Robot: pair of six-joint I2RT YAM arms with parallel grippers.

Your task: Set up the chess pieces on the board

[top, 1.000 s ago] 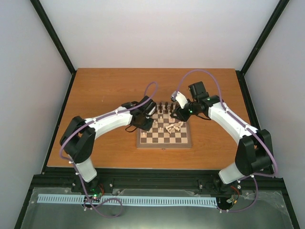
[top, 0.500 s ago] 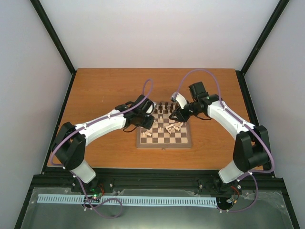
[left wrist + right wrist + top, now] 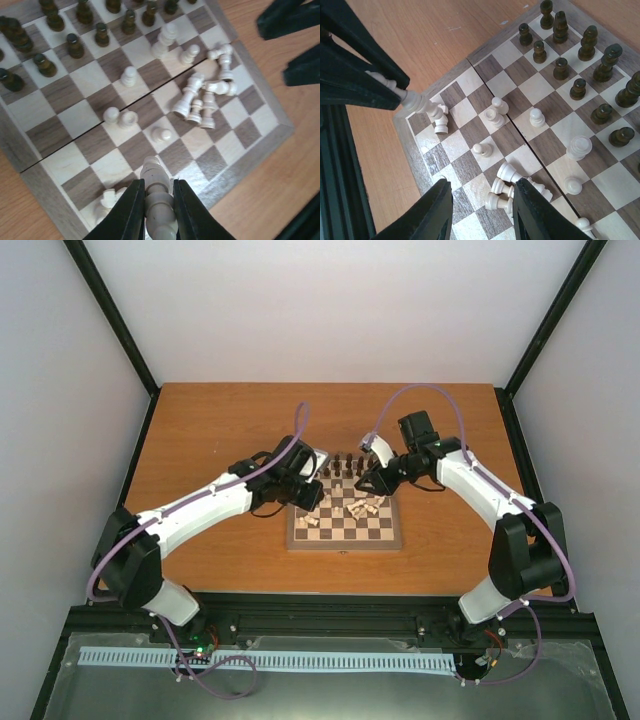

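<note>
While the board [image 3: 344,546] sits in the middle of the tabletop [image 3: 220,430], I've got my left pincer [image 3: 157,189] pinching a cream piece [image 3: 159,215], hanging over edge squares near one corner. My right pincer [image 3: 484,186] is spread and holds nothing, poised above a heap of toppled cream pieces [image 3: 200,102]. The dark pieces [image 3: 561,68] stand in rows along the far side.

No text, label or number is legible
</note>
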